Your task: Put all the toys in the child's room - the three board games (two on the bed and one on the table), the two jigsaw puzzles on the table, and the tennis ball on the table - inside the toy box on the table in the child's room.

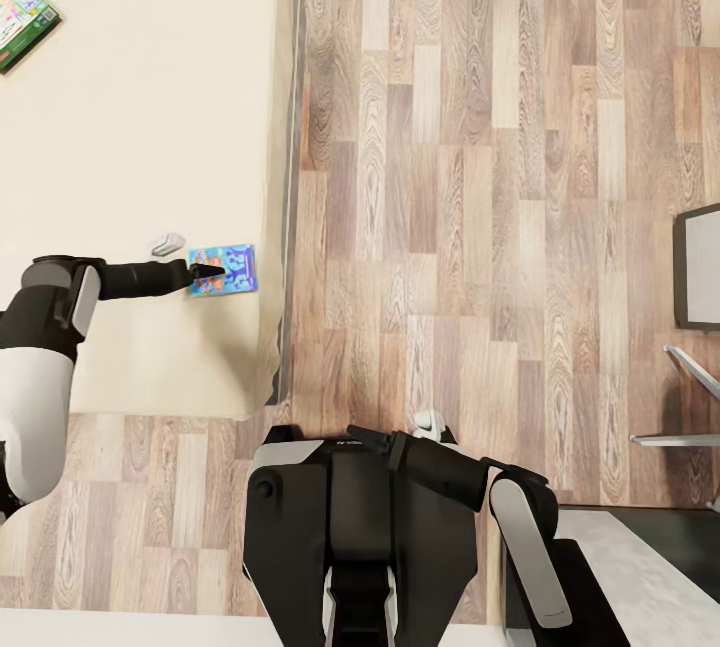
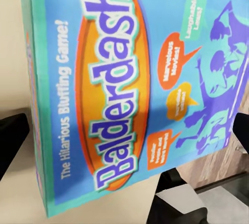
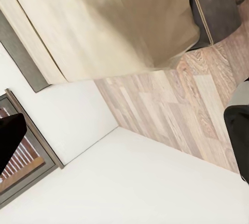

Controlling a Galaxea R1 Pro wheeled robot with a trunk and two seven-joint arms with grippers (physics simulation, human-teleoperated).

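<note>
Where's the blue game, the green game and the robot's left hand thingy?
blue board game [image 1: 228, 268]: head view, middle of its cover, above the bed.
green-edged board game [image 1: 22, 17]: head view, its cover.
left gripper [image 1: 213, 272]: head view, fingertips at the blue game's edge.

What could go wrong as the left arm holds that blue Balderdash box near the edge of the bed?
The Balderdash box is held up in the left gripper close to the bed's floor-side edge, so a loose grip might let it fall off. Its fingers are only at the box's near edge and may not grip such a flat box well.
</note>
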